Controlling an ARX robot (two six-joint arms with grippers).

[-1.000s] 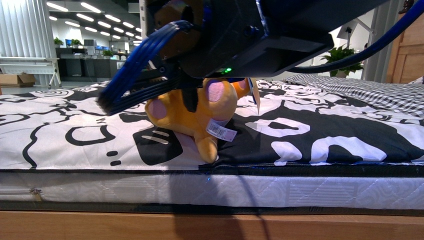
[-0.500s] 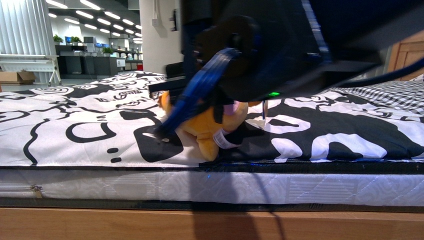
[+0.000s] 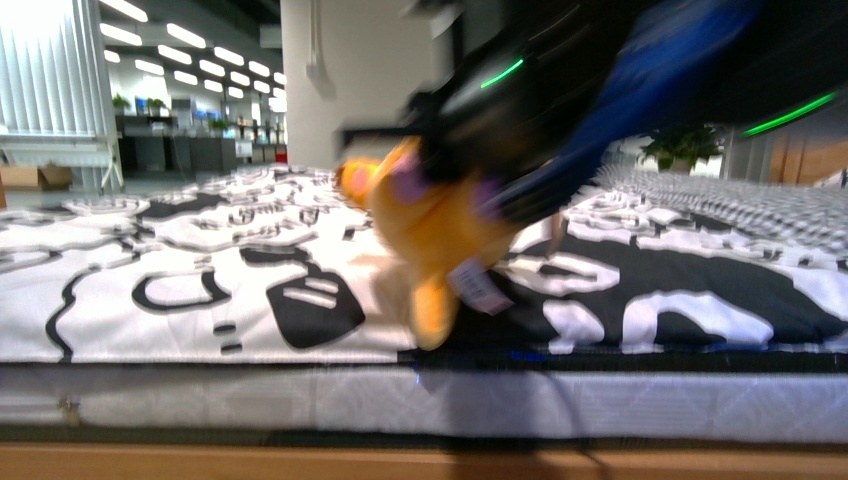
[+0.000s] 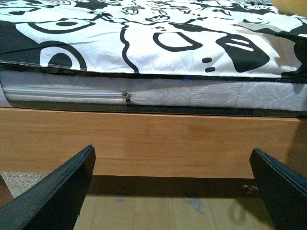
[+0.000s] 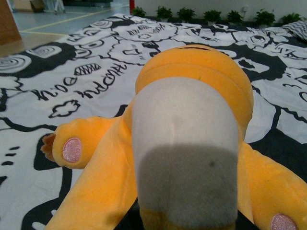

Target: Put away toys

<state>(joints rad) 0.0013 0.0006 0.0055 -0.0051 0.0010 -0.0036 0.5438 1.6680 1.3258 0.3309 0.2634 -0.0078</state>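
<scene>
The orange-yellow plush toy (image 3: 430,225) with pink patches and a white barcode tag hangs from my right gripper (image 3: 455,180), which is shut on it, just above the front part of the bed; the front view is blurred by motion. In the right wrist view the toy (image 5: 187,143) fills the frame, with its white belly, orange limbs and pink paw pads, and it hides the fingers. My left gripper (image 4: 175,191) is open and empty, low down in front of the wooden bed frame (image 4: 153,143); its dark fingers (image 4: 53,191) show at both sides.
The bed has a black-and-white patterned sheet (image 3: 200,270) over a white mattress (image 3: 300,400) with a zipper (image 4: 126,97). Light wood floor (image 4: 158,211) lies below the frame. A checked cover (image 3: 700,200) lies at the far right. An office space is behind.
My right arm has swung up and to the right, lifting the plush toy off the sheet. The toy now hangs with one leg down, and the picture is blurred by motion.
</scene>
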